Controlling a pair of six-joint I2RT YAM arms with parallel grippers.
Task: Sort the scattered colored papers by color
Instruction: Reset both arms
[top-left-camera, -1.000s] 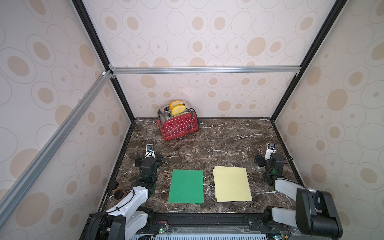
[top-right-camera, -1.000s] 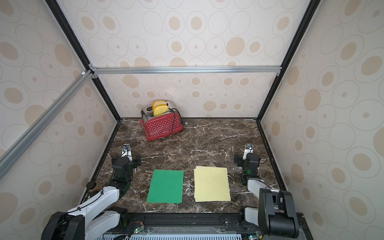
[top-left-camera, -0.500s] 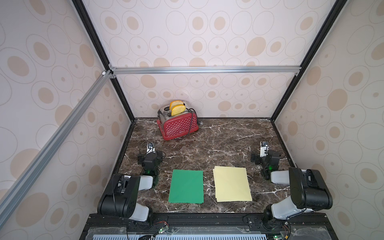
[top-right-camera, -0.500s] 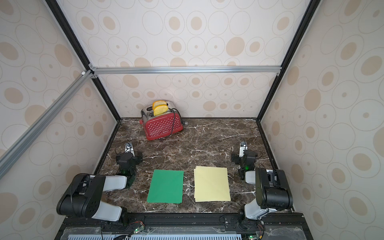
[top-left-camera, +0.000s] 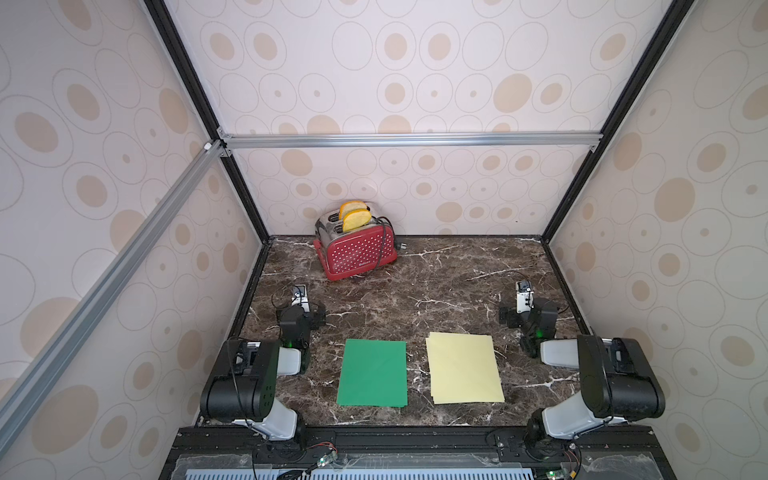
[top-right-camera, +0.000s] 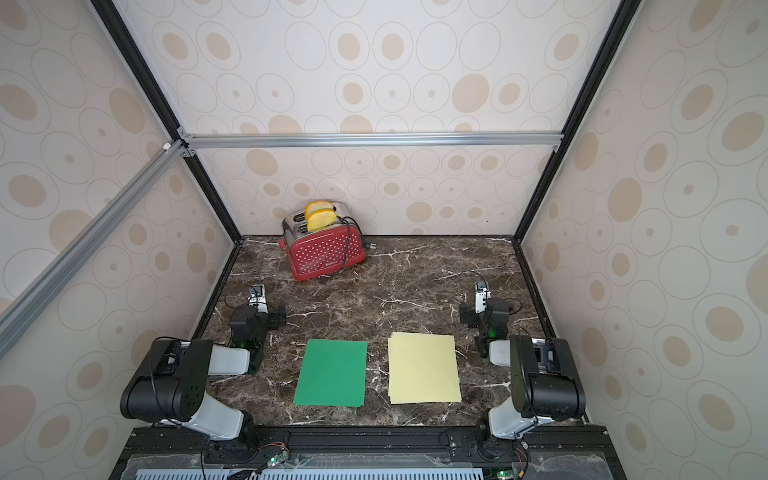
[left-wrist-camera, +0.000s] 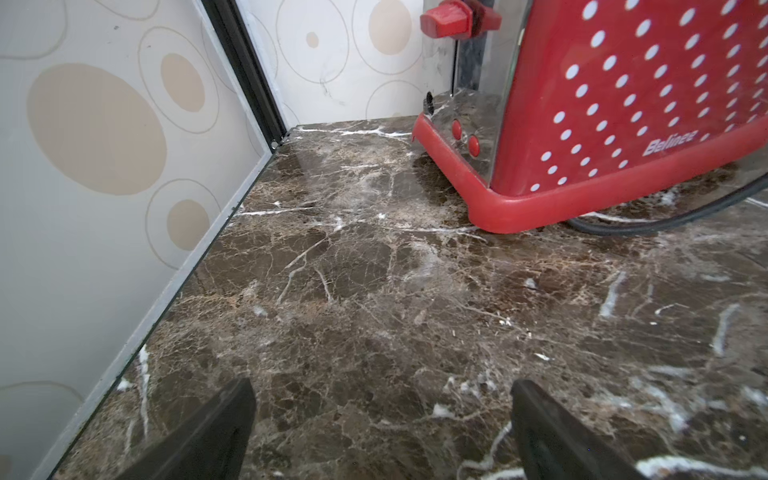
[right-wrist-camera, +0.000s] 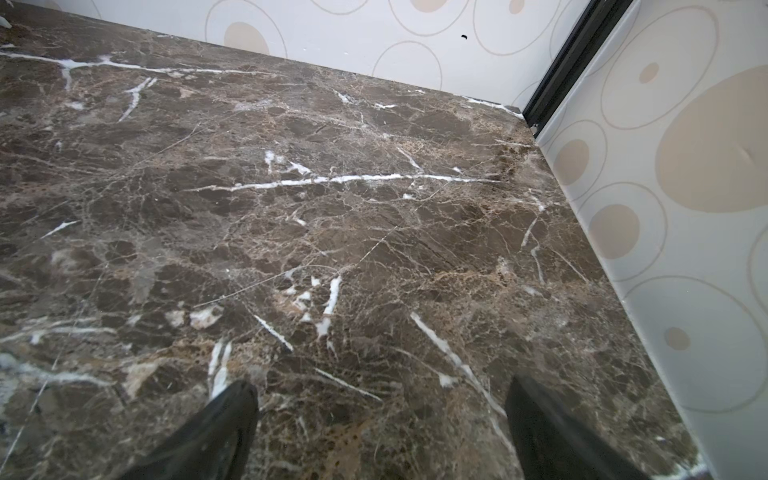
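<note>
Only the top views take in the colored papers. A stack of flat green paper sheets (top-left-camera: 372, 372) lies on the near part of the dark brown marble tabletop (top-left-camera: 436, 291), on the left arm's side. A stack of flat pale cream-yellow paper sheets (top-left-camera: 463, 368) lies just beside it on the right arm's side, with a strip of bare marble between them (the yellow sheets are slightly fanned, so lower edges peek out). Both stacks show the same way in both top views. The two arms are folded back at the outer edges of the table, well apart from the papers. The left wrist view shows the left gripper (left-wrist-camera: 382, 388) with its two black fingers spread wide over bare marble, holding nothing. Beyond it stands a red toaster with white polka dots (left-wrist-camera: 623, 104), with its black power cord (left-wrist-camera: 665, 220) trailing along the tabletop. The right wrist view shows the right gripper (right-wrist-camera: 380, 386) equally spread and holding nothing, above marble that runs to the patterned beige wall panel (right-wrist-camera: 685, 187). Only from above do the two yellow toast slices (top-left-camera: 355, 216) show, standing up out of the toaster's slots at the back wall, far from both stacks.
</note>
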